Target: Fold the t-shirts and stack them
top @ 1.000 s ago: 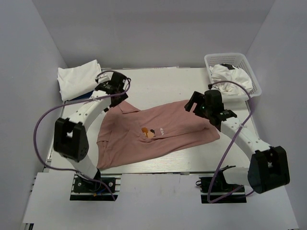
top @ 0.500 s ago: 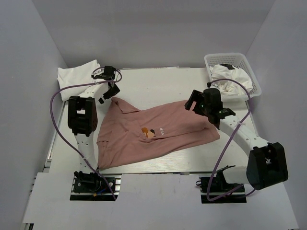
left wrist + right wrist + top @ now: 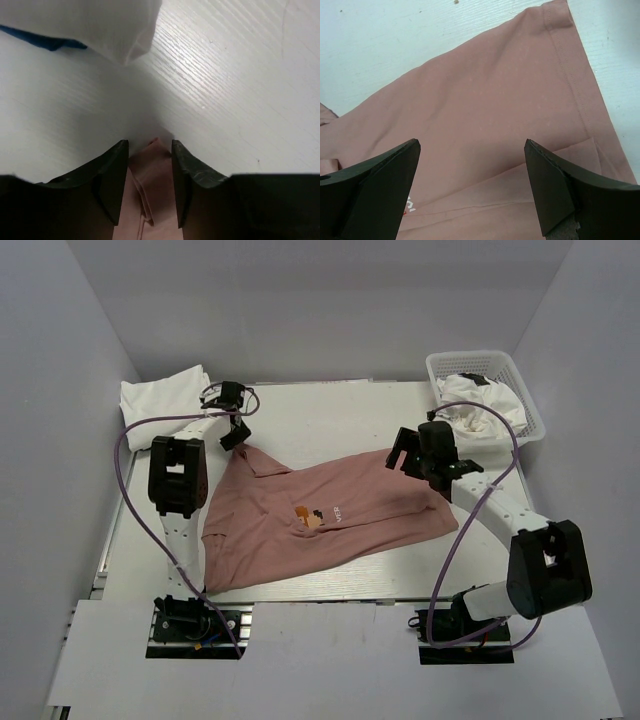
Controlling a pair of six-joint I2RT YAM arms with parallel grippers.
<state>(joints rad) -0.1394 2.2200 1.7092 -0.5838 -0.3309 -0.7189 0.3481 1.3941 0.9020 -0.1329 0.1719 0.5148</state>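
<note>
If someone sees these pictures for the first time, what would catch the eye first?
A dusty-pink t-shirt lies spread across the middle of the table. The left gripper straddles its far-left corner, the right gripper hangs open over its right side. Folded white shirts sit far left, a white basket far right.

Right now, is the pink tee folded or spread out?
Spread out: the pink tee lies flat across the table, print up, only one edge lapped over.

White-linked arms, black joints, purple cables — black wedge fingers.
</note>
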